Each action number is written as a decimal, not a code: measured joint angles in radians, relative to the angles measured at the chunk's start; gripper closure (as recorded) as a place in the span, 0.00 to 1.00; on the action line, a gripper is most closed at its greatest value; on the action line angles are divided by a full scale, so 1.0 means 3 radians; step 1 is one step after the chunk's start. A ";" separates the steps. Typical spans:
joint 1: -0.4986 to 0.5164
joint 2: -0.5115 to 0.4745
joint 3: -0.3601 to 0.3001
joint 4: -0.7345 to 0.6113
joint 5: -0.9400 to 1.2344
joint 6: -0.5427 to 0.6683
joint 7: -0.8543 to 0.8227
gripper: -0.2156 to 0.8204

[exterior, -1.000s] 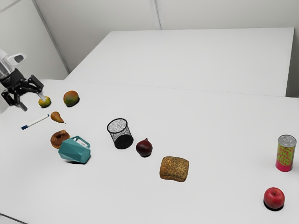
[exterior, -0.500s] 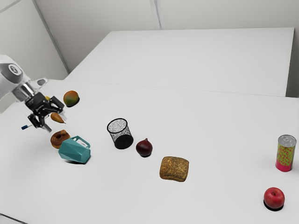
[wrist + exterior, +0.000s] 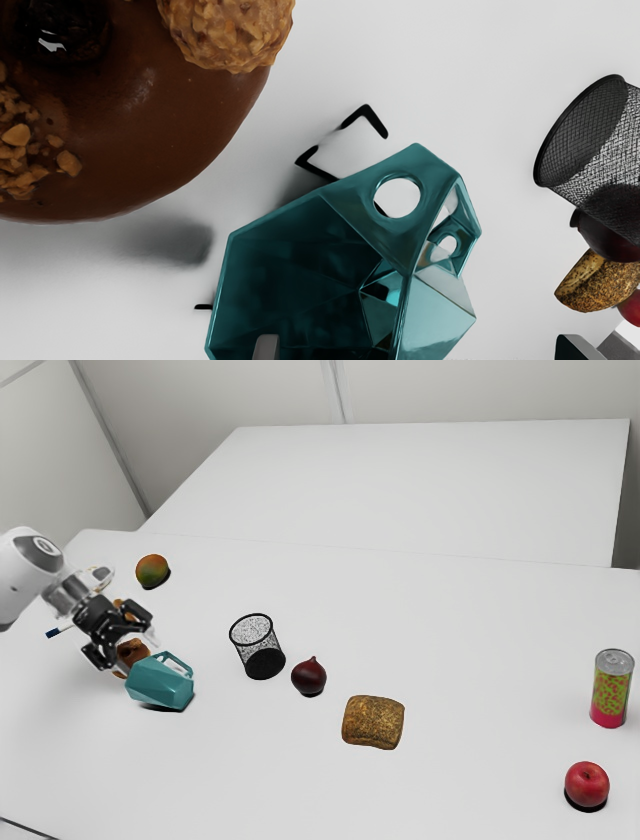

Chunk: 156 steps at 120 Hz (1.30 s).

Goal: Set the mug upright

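Hovering low, with black two-finger gripper [image 3: 137, 657] spread wide and pinching nothing. Just beyond the fingertips, on the exterior view's right side of the hand, find the teal faceted mug [image 3: 158, 683] lying on its side on the white table [image 3: 450, 660]. Judging by that, still to be gripped and turned up onto its base. Best to descend slowly, straddle one wall or the body squarely, and close only once clear of the rim; seen from the wrist, passing in front of the dark hollow with one finger [image 3: 266, 347], so could knock the lip and roll the whole thing. Once gripped, lift a little before tipping, then lower gently till flat.

Seems to point mouth toward the hand and base away, with long axis running roughly outward from the gripper; handle [image 3: 469, 220] on the side toward the basket. Mind the brown chocolate doughnut [image 3: 165, 110] close beneath the hand, just beside the mug. Past the mug from the hand, see the black wire-mesh basket [image 3: 259, 645], then the dark red onion [image 3: 309, 676] and, farther out, the brown crusty bread [image 3: 373, 721].
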 joint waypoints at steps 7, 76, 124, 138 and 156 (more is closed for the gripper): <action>-0.0004 0.0002 -0.0001 -0.0031 -0.0059 0.0008 0.0022 0.21; -0.0046 0.0029 -0.0061 -0.0045 -0.0277 0.0055 0.0102 0.78; -0.0196 -0.0091 -0.0061 -0.0025 -0.0211 0.0069 -0.0010 0.95; -0.0344 -0.0261 -0.0062 -0.0059 -0.0059 0.0080 -0.0125 0.96; -0.0692 -0.0727 -0.0063 -0.0391 0.0351 0.0293 -0.0333 0.96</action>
